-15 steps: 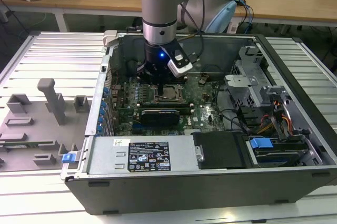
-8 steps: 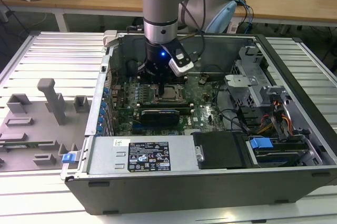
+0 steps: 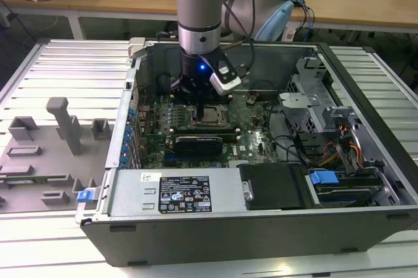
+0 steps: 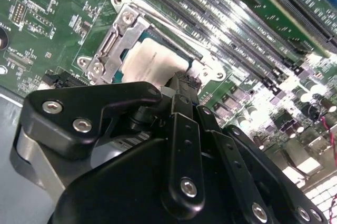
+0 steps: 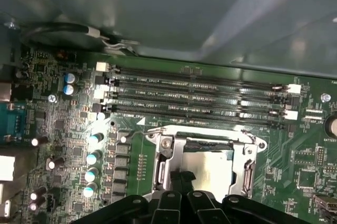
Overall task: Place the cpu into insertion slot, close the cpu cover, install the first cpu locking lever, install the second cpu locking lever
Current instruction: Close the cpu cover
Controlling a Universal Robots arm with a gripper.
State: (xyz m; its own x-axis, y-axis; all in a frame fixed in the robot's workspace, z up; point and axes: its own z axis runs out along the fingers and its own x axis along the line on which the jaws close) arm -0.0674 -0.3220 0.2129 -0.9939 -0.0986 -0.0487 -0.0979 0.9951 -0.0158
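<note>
The chip [image 5: 210, 166] lies flat inside the socket [image 5: 202, 139] in the middle of the green board [image 5: 63, 129], and the metal cover [image 4: 113, 45] is down around it, so its pale top shows through the window. By this, the first two steps look done. Whether the thin wire levers at the socket's edges are locked cannot be told. The claw [image 4: 183, 82] stands just over one edge of the chip, its fingers together and holding nothing. The open computer case [image 3: 261, 242] holds the board, the long memory slots [image 5: 195, 95] beside the socket, and a grey power box [image 3: 176, 193].
</note>
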